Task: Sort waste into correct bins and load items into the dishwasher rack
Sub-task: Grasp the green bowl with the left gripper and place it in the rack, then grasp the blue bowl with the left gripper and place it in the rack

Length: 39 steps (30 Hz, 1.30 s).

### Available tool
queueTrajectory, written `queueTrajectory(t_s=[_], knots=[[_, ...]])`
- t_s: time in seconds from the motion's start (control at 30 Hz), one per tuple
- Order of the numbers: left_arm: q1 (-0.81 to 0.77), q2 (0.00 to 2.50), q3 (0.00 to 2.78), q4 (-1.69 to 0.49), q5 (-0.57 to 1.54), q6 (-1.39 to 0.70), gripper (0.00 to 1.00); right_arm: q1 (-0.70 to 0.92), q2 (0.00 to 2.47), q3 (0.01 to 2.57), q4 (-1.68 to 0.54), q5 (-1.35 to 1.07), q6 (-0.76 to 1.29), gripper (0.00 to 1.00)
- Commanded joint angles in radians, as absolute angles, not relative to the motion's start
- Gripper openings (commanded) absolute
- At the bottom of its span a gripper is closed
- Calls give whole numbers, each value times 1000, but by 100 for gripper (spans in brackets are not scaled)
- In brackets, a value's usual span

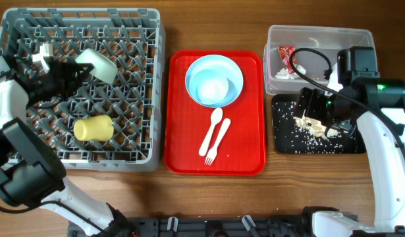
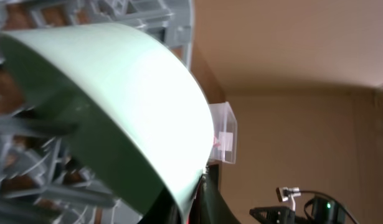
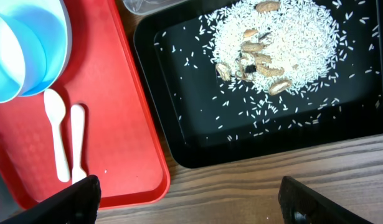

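My left gripper [image 1: 74, 69] is shut on the rim of the mint-green bowl [image 1: 97, 64], held on its side over the grey dishwasher rack [image 1: 83, 13]. The bowl fills much of the left half of the left wrist view [image 2: 116, 93]. A yellow cup [image 1: 93, 128] lies in the rack. A pale blue bowl [image 1: 211, 89] sits on a pale blue plate [image 1: 235, 79], with a white spoon [image 1: 213, 128] and fork [image 1: 218, 141] beside them. My right gripper [image 3: 191, 208] is open and empty above the black tray [image 3: 197, 143], which holds rice scraps [image 3: 284, 37]. A red-and-white wrapper [image 1: 285, 54] lies in the clear tub [image 1: 321, 36].
The plate, bowl, spoon and fork rest on a flat red tray [image 1: 182, 145] between the rack and the bins. The right arm [image 1: 386, 145] runs along the table's right side. Bare wood table [image 3: 272, 186] shows in front of the black tray.
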<state>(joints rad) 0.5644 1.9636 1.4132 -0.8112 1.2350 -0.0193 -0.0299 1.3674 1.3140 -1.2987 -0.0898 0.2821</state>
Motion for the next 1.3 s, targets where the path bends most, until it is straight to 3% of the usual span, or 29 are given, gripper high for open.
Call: queueTrajectory(t_s=[0.0,0.03,0.07,0.13,0.17,0.3,0.4,0.47,0.53,0.73,0.93,1.1,1.17,1.2,1.27], knots=[[615,1977,1410,-869,1132,-3,17,-33,1351,1333,-1298,-104,261,92],[631,1977,1410,-897,1131,-3,23,-33,1351,1333,-1298,-104,260,92],[646,1977,1410,-921,1131,-3,39,-33,1351,1333,-1298,-104,257,92],[675,1972,1410,-979,1131,-3,49,-33,1351,1333,-1298,-105,244,92],[692,1956,1411,-1008,1118,-3,59,-33,1351,1333,-1299,-104,237,92],[702,1798,1411,-1042,1038,-4,70,-33,1351,1333,-1299,-105,238,92],[653,1641,1411,-1041,987,-3,70,-33,1351,1333,-1304,-70,295,92],[532,1538,1411,-1031,862,-3,73,-33,1351,1333,-1301,-48,341,95],[291,1482,1411,-979,710,-4,76,-33,1351,1333,-1303,-48,341,96],[-306,1572,1410,-762,329,-4,81,-33,1351,1333,-1307,-48,342,96],[-586,1824,1410,-578,176,-4,78,-33,1351,1333,-1307,-48,340,96],[-608,1995,1410,-532,73,-4,70,-33,1351,1333,-1311,-48,339,97],[-608,2021,1410,-519,73,-5,64,-33,1351,1333,-1312,-48,339,97],[-609,2027,1410,-519,73,-7,52,-33,1351,1333,-1312,-48,340,97],[-610,2041,1410,-524,73,-7,44,-33,1351,1333,-1311,-48,339,97]])
